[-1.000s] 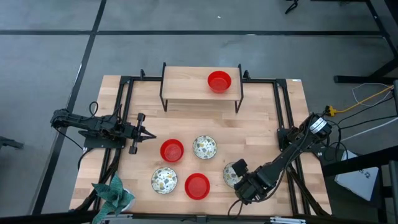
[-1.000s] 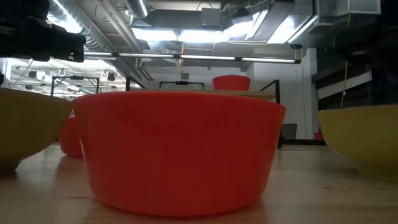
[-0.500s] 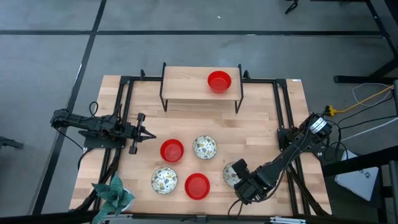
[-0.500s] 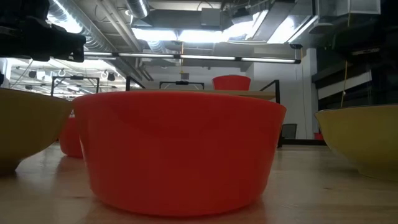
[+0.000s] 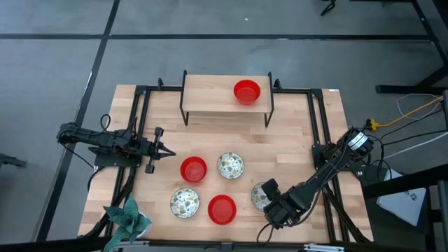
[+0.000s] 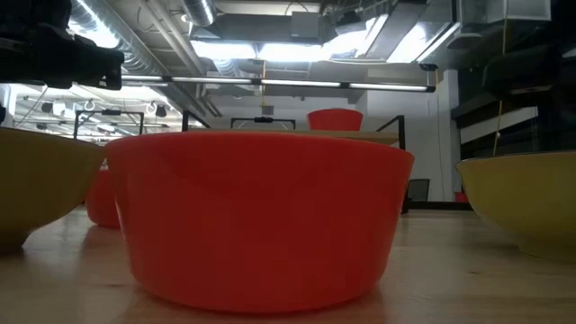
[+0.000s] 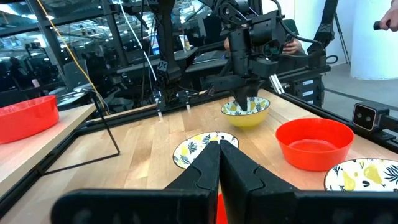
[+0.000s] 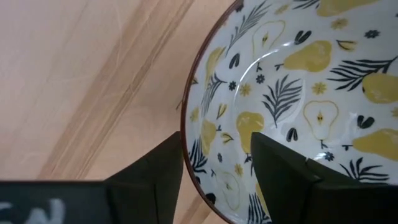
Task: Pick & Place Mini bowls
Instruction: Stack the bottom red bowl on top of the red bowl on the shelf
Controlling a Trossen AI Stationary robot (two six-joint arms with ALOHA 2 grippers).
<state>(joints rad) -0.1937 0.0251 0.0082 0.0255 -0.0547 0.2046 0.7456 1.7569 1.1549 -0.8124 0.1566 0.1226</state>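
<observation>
Patterned bowl (image 5: 260,195) rim between right end effector (image 8: 214,163) fingers; red bowl (image 5: 222,209) just beside; left end effector (image 5: 170,150) closed.

Grey floor (image 5: 210,28) with dark seam lines is surrounding the wooden table (image 5: 294,133). Exposed ducts (image 6: 162,45) and strip lights (image 6: 297,85) are running across the ceiling. Yellow cable (image 5: 413,108) is lying right of the table. Black frames (image 7: 137,37) are standing behind.

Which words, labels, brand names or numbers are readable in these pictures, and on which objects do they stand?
None can be read.
Patterned bowl at the right hand: pears and leaves only, no text.
Red bowls: plain.
Left hand: no marking.
Small white mark on the bowl beside the red one: too small to read.
</observation>
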